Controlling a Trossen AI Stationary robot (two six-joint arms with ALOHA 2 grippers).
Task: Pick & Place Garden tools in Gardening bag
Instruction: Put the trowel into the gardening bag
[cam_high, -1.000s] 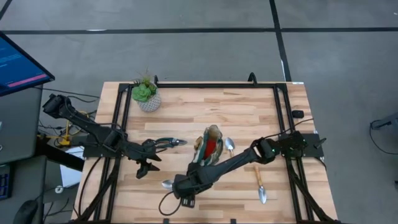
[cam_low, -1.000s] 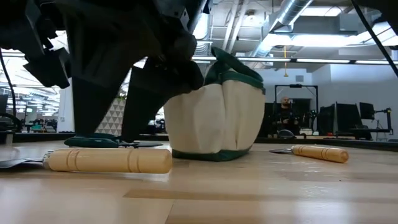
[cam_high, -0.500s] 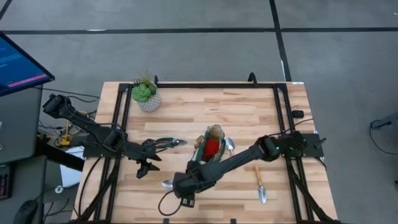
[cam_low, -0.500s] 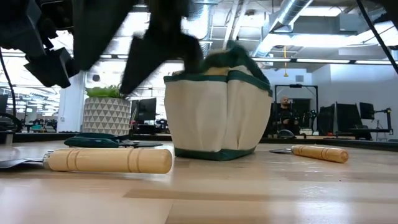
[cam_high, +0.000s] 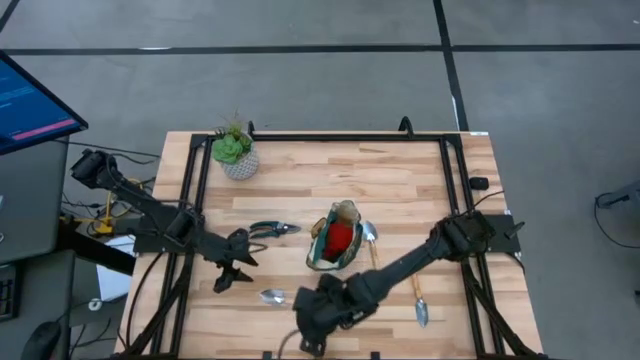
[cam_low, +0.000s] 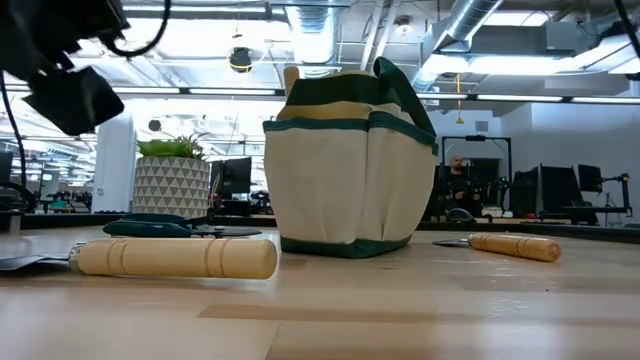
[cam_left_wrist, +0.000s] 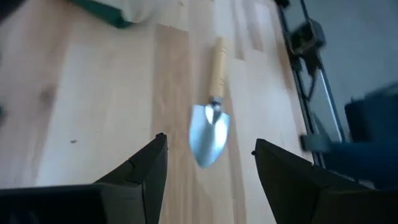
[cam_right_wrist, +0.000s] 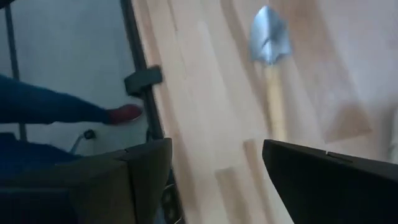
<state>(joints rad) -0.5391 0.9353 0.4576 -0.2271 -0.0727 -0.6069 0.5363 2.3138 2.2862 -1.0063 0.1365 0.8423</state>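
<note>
while left hand gapes empty over trowel, right hand released, empty.

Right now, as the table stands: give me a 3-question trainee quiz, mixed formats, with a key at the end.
1. True or false: the pruning shears are inside the gardening bag.
2. From above, what shows in the bag's open mouth? A) red item B) plant pot C) pruning shears
3. Fill in: the left claw and right claw are both ____ and hold nothing.

Key: 1 false, the shears lie on the table beside the bag; 2 A; 3 open.
</note>
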